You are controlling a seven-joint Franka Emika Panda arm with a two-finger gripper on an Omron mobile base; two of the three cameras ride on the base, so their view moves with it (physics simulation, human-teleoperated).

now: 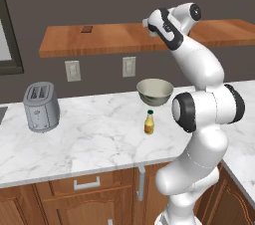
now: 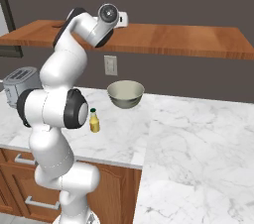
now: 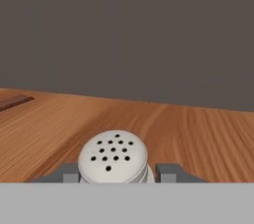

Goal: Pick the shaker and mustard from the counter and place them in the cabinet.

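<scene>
Above the cabinet, claw clamps the shaker; bare wood ahead and beside

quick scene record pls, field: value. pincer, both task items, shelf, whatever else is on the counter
pincer: shut on the shaker, up at shelf height
shaker: between the fingertips, perforated cap toward the camera, over the cabinet board
cabinet: open wooden wall shelf; small dark flat item lying on it
mustard: upright on the counter, in front of the bowl
counter: white marble
bowl: upright, near the wall
toaster: left end of counter
task status: mustard not yet moved
</scene>
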